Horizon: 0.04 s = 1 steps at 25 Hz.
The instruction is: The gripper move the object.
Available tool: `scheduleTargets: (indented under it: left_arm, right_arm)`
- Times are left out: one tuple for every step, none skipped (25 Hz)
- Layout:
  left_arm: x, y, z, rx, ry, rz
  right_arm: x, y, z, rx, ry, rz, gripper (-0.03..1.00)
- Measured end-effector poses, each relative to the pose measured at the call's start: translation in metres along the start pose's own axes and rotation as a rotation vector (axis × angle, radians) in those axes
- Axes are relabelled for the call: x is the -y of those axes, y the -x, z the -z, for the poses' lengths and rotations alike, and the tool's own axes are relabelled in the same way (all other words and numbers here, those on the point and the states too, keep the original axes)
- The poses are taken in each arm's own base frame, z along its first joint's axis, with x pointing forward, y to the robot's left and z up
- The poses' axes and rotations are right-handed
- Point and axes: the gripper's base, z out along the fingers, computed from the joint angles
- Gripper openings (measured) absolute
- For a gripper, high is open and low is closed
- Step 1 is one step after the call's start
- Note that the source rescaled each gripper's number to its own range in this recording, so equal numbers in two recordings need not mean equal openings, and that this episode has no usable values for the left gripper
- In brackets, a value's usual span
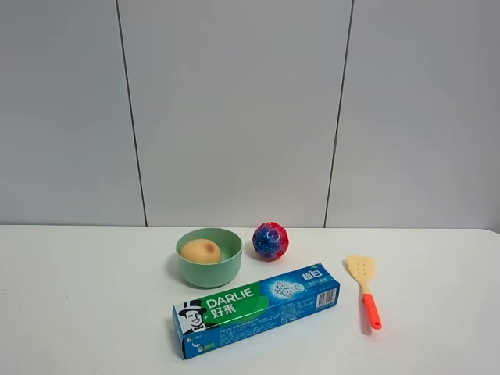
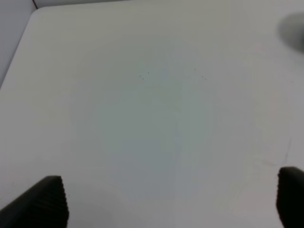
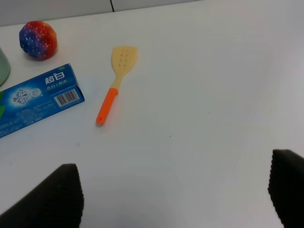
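The object, a tan-peach egg-shaped fruit (image 1: pixel 201 251) with a reddish spot, lies inside a light green bowl (image 1: pixel 208 270) at the middle of the white table in the exterior high view. Neither arm shows in that view. In the left wrist view my left gripper (image 2: pixel 173 199) is open over bare white table, its dark fingertips (image 2: pixel 45 202) wide apart. In the right wrist view my right gripper (image 3: pixel 178 194) is open above the table, with nothing between its fingertips (image 3: pixel 52 197). The fruit shows in neither wrist view.
A blue-and-red speckled ball (image 1: pixel 270 240) sits just right of the bowl and shows in the right wrist view (image 3: pixel 38 39). A blue Darlie toothpaste box (image 1: pixel 258 308) lies in front of the bowl. A tan spatula with an orange handle (image 1: pixel 365 290) lies to the right.
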Motion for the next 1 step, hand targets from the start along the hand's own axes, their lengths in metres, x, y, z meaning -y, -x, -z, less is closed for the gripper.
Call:
scheduleTargets:
  left_arm:
    - [0.0000,0.0000,0.0000,0.000,0.000,0.000]
  right_arm:
    - [0.0000,0.0000,0.0000,0.000,0.000,0.000,0.91]
